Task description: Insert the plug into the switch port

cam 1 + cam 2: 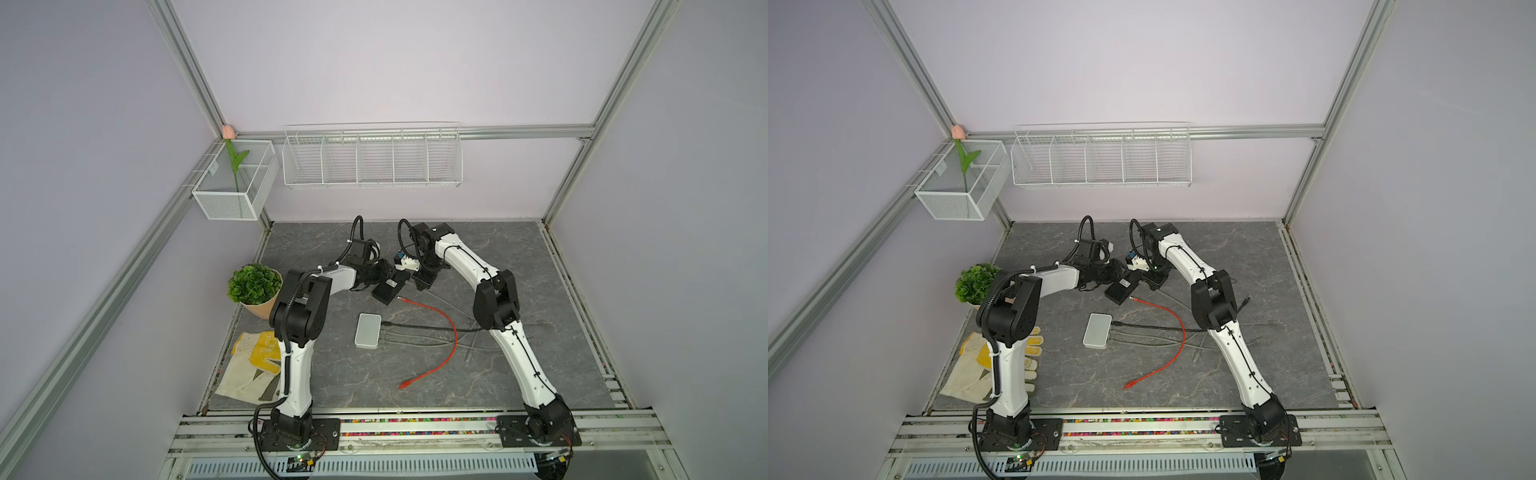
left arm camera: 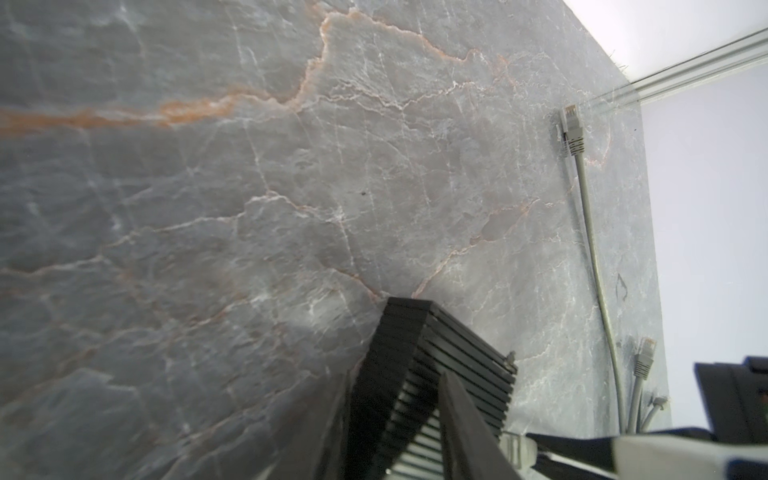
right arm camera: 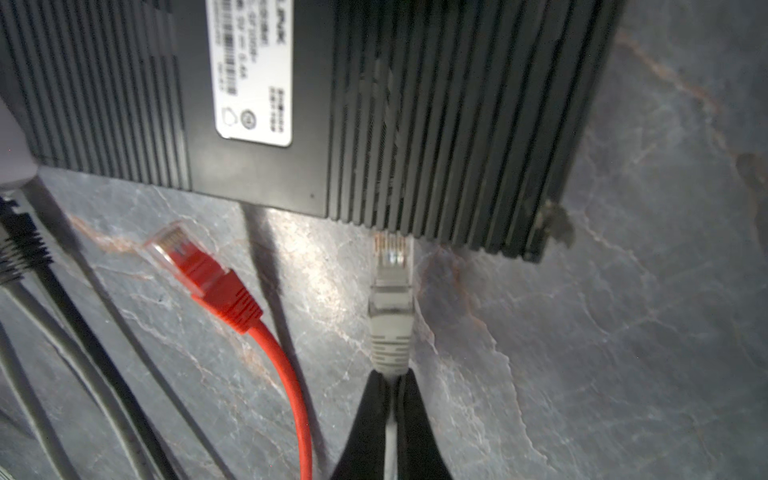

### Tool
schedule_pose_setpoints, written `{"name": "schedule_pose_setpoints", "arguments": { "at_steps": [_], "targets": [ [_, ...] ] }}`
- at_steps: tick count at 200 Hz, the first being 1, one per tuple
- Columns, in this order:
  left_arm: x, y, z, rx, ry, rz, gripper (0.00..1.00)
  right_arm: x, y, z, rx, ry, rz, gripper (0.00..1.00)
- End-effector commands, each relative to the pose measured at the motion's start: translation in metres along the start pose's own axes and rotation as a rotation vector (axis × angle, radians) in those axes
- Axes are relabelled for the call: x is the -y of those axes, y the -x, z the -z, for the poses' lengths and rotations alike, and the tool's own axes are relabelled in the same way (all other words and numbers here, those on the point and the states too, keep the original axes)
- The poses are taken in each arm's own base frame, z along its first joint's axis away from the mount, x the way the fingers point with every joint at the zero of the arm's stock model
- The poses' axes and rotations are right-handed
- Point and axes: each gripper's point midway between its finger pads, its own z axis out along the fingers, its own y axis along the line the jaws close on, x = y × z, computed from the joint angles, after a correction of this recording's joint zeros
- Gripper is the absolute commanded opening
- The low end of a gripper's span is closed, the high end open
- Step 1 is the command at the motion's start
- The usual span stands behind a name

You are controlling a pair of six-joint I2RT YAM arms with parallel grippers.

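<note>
A grey marbled desk is shown with two robot arms meeting at its far middle. A black network switch lies there with its label side up. In the left wrist view it sits between the narrowed jaws of the left gripper, which appears to be clamped on one end of it.

In the right wrist view, a grey Ethernet plug is pinched at its boot by the closed right gripper. The plug's clear tip is pointed at the switch's edge and almost touches it. The ports themselves cannot be seen.

The grasping and lining up are judged done. The insertion is judged not yet done, since the whole plug is visible outside the housing. A red Ethernet cable lies loose just beside it, and a white switch with cables attached sits nearer the front.
</note>
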Motion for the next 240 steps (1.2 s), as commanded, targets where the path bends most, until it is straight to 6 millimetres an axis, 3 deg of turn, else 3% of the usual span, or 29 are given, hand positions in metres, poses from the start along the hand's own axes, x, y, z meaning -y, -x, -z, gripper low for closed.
{"name": "schedule_pose_setpoints", "arguments": {
  "at_steps": [1, 74, 240],
  "targets": [
    [0.008, -0.003, 0.006, 0.008, -0.009, 0.005, 0.36, -0.002, -0.005, -0.013, -0.02, 0.047, -0.023, 0.07],
    [0.013, -0.004, 0.008, 0.011, -0.016, 0.003, 0.35, 0.0, -0.006, -0.014, -0.026, 0.036, -0.03, 0.07],
    [0.008, -0.011, 0.006, -0.015, 0.012, -0.018, 0.32, 0.01, 0.001, 0.007, 0.014, -0.036, -0.026, 0.07]
  ]
}}
